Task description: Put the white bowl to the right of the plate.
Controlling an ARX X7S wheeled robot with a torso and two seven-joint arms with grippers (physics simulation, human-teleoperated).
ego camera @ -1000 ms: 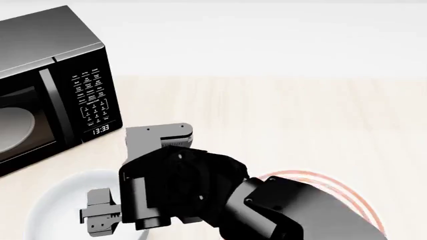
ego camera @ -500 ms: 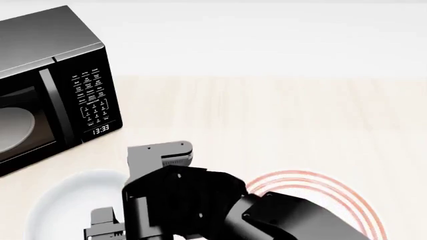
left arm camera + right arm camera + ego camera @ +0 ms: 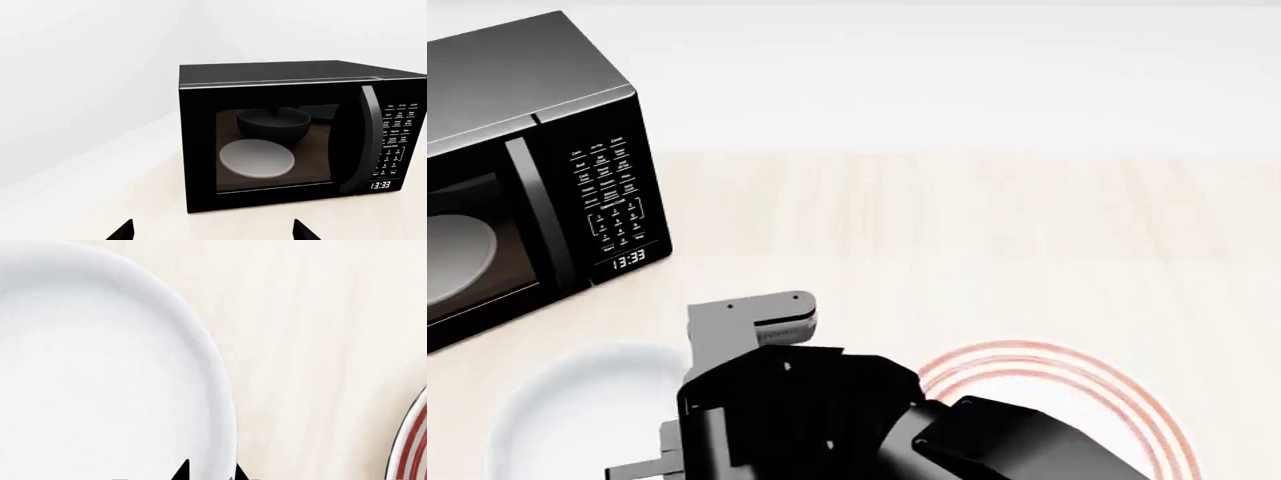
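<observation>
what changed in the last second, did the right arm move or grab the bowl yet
The right gripper has sunk lower over the white bowl's plate-side rim, its fingertips now straddling it. The rim is now gripped. The bowl shifted slightly to the right; the plate and the microwave stayed put.

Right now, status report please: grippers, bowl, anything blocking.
Right gripper straddling white bowl rim, closed on it. Left gripper open, facing microwave. Bowl left of plate. Nothing between them.

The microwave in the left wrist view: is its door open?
No, the microwave has its door shut, and the glass disc shows through the window.
</observation>
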